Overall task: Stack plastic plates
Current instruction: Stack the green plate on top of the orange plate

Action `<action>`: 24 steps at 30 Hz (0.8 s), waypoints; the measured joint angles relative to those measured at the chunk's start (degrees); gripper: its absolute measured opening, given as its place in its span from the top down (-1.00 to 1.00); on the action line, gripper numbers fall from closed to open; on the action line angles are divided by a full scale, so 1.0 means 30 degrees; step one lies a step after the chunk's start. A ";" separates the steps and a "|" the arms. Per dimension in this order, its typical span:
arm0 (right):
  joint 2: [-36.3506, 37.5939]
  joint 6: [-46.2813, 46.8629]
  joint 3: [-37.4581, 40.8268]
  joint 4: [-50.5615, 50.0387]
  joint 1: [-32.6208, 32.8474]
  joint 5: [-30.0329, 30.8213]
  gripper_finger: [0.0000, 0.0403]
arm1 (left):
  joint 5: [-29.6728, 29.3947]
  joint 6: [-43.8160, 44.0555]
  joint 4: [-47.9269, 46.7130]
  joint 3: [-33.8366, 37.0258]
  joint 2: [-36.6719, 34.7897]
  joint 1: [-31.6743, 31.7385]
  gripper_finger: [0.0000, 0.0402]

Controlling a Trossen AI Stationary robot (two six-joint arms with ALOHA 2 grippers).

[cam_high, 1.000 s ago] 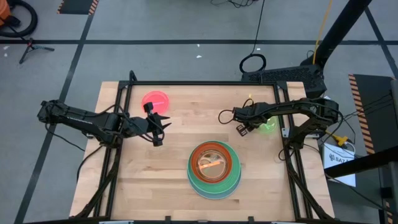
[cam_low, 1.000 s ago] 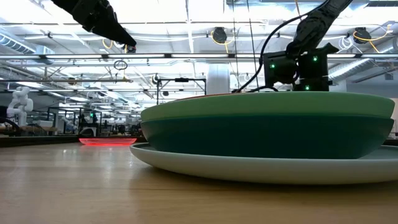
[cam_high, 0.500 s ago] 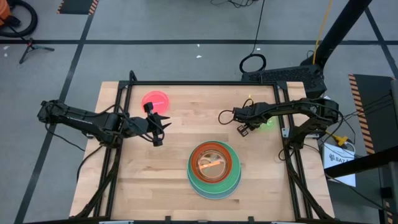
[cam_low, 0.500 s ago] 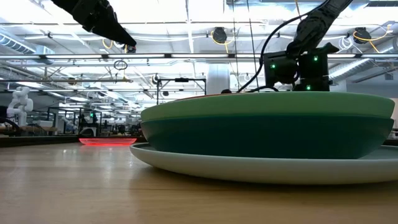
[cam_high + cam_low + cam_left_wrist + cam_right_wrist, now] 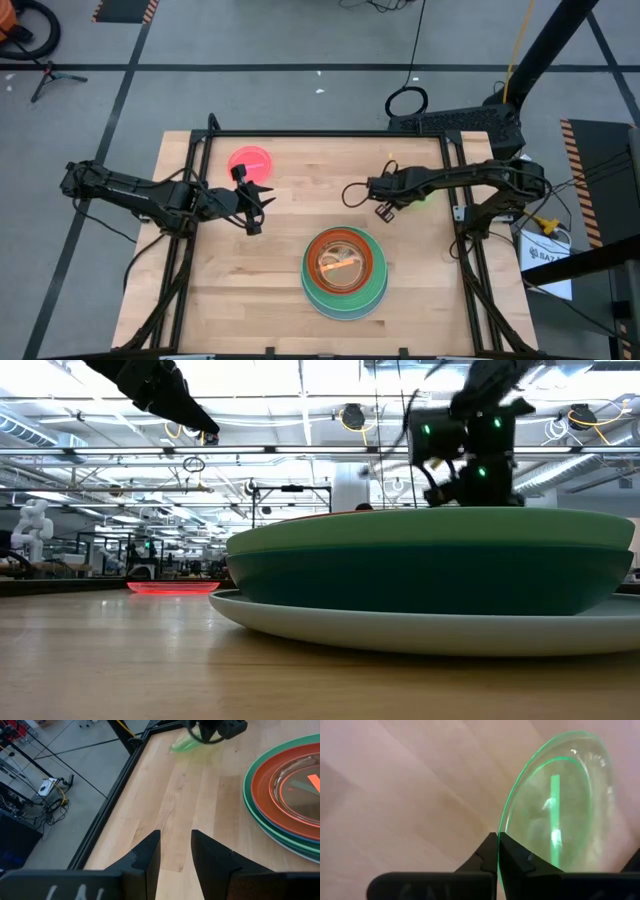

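Right pincer [image 5: 498, 851] clamped on rim of translucent lime plate [image 5: 560, 805], fingers together with thin green edge pinched between; plate tilted up off wood in right wrist view. In high view, right pincer [image 5: 385, 203] over far-right part of worktop [image 5: 230, 290], lime plate [image 5: 419, 196] only partly seen under the arm. Also seen from left wrist view as green blur [image 5: 187, 745] under the other arm's pincer, near far edge of wood. Left pincer [image 5: 262, 203] held over left-centre of worktop, fingers apart with a narrow gap, nothing between them; bare wood seen between fingers [image 5: 150, 855] in left wrist view. Translucent pink plate [image 5: 249, 162] flat on far-left part of worktop, just beyond left pincer, not touching it; seen in low view as glowing red-pink sliver [image 5: 172, 587] far back on the left. Stack of plates [image 5: 345, 272] at near-centre, slightly right: light blue plate [image 5: 420, 625] at bottom, dark green [image 5: 430, 580] on it, light green [image 5: 430, 528] above, red-orange plate [image 5: 374, 262] on top of those, smaller clear-looking plates nested inside with orange streak [image 5: 335, 265]; exact count of small ones not readable. Stack well apart from both pincers. Right arm's wrist [image 5: 470, 445] with green lights above stack in low view.
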State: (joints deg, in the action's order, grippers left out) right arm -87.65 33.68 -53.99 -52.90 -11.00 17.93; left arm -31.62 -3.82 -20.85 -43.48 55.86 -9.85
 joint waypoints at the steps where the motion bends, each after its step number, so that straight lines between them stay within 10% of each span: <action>1: 0.0005 -0.0140 -0.0424 -0.0145 0.0223 0.0108 1.00 | 0.0000 0.0004 -0.0001 0.0000 0.0000 0.0000 0.43; 17: 0.0005 -0.4378 -0.7100 0.0632 0.6293 0.0865 1.00 | 0.0000 -0.0030 0.0023 0.0000 0.0000 0.0000 0.43; 24: -0.0016 -0.6900 -0.7770 0.5012 0.9469 -0.2404 1.00 | 0.0000 -0.0040 0.0033 0.0000 0.0000 0.0000 0.43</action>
State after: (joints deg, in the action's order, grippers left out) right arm -87.70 12.98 -77.30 -37.86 17.41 10.71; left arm -31.62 -3.95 -20.75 -43.48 55.86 -9.85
